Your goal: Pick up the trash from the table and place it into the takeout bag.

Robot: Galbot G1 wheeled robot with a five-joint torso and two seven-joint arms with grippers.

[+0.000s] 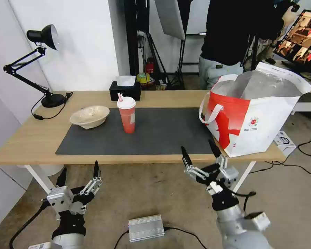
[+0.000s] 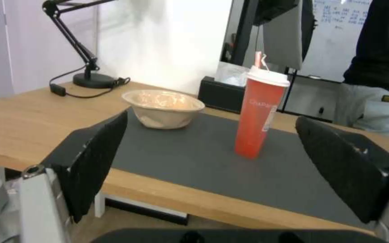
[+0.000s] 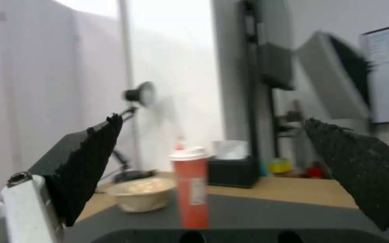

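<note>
On the dark grey mat (image 1: 155,133) of the wooden table (image 1: 27,141) stand a red drink cup (image 1: 127,114) (image 2: 258,114) (image 3: 191,187) with white lid and straw and, to its left, a shallow beige bowl (image 1: 89,116) (image 2: 163,108) (image 3: 141,194). The white and red takeout bag (image 1: 255,114) stands open at the table's right end, foil lining showing. My left gripper (image 1: 79,174) is held open in front of the table's front edge. My right gripper (image 1: 201,154) is open too, just in front of the edge near the bag. Both hold nothing.
A black tissue box (image 1: 125,90) sits at the table's back edge and a black desk lamp (image 1: 41,62) with its cord at the back left. A person in black stands behind the bag. A silver box (image 1: 145,227) and cables lie on the floor.
</note>
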